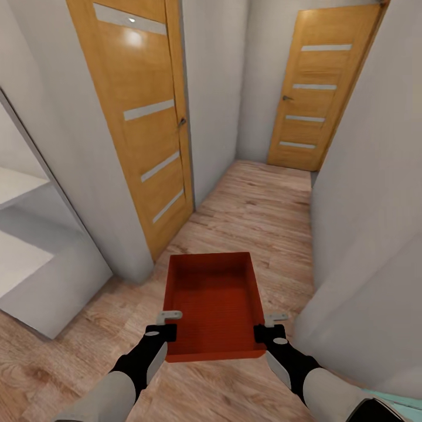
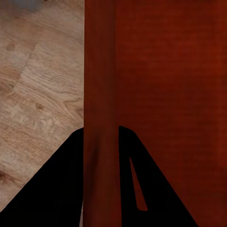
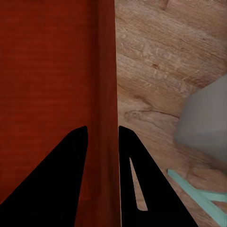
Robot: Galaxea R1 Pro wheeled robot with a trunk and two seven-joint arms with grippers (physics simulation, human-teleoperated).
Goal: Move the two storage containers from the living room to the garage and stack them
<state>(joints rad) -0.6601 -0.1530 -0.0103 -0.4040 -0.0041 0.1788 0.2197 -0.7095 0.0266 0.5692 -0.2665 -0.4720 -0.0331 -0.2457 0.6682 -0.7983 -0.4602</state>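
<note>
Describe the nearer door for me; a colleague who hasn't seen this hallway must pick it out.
From the wood-plank hallway floor, look to the left wall. The nearer door is oak with frosted strips, close by the carried container. Unlike the far door, closing the corridor's end, it runs along the hallway's side.

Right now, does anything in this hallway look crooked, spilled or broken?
Nothing stands out. The storage container is empty and held level above the wood floor, the left tool and right tool each clamping a side wall. Both oak doors are shut and undamaged.
</note>
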